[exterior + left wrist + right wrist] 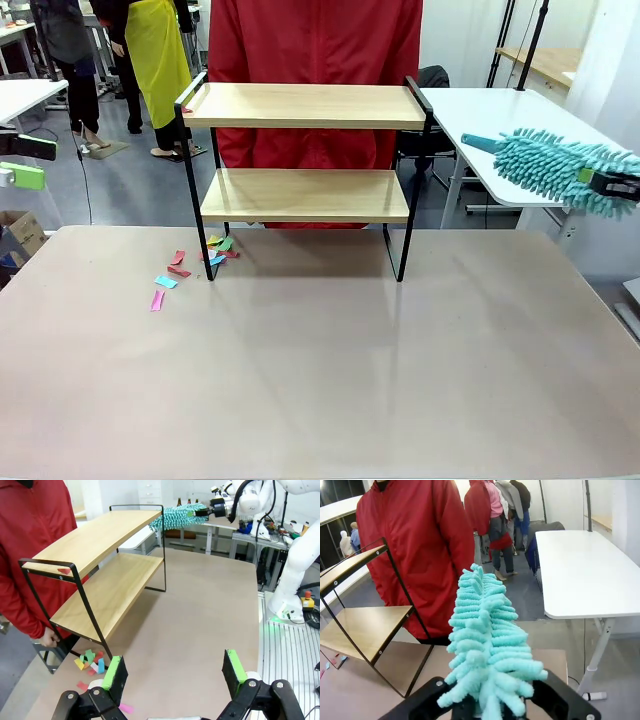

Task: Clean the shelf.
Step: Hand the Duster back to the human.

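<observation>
The shelf (305,180) stood at the bench's (320,380) far edge. Right gripper (612,184), clamped on a teal duster (555,167), hung well right of it. Left gripper (172,672), spread wide, faced the shelf's left end.

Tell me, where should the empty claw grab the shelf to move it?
Probably the black side rail on the shelf, coming from above. It is a thin raised bar with open space under it, so the open left claw could close around it.
</observation>
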Robot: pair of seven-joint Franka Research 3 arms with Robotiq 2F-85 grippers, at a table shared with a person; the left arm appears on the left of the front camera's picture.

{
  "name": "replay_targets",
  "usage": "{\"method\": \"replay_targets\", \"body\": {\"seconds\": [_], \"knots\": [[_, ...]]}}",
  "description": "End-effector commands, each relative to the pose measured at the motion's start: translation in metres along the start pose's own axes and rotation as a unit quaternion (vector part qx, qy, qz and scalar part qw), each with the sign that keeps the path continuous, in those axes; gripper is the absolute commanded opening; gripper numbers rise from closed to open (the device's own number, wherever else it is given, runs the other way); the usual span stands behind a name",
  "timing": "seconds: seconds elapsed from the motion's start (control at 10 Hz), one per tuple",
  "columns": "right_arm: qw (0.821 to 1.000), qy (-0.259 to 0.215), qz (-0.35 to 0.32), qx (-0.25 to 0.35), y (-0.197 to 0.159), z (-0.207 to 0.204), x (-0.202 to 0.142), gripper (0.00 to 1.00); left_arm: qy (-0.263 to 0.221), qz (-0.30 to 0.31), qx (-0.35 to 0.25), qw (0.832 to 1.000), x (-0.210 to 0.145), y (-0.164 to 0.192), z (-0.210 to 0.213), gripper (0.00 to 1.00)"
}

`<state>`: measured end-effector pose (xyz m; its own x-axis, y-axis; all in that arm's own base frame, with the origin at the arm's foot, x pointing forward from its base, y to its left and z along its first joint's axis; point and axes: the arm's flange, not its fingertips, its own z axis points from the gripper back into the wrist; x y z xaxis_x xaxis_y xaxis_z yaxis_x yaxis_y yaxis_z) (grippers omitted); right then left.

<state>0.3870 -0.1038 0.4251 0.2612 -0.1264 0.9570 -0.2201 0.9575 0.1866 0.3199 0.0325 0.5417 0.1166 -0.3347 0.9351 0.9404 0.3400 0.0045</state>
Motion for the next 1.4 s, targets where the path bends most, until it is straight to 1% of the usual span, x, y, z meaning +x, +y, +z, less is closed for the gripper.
{"method": "replay_targets", "body": {"seconds": [0.0, 1.3], "knots": [[1.000, 0.001, -0.003, 0.002, 0.0006, 0.0005, 0.0016, 0.17, -0.015, -0.010, 0.001, 1.000, 0.0013, 0.0016, -0.0027, 1.00], [1.000, 0.001, -0.003, 0.002, 0.0006, 0.0005, 0.0016, 0.17, -0.015, -0.010, 0.001, 1.000, 0.0013, 0.0016, -0.0027, 1.00]]}}
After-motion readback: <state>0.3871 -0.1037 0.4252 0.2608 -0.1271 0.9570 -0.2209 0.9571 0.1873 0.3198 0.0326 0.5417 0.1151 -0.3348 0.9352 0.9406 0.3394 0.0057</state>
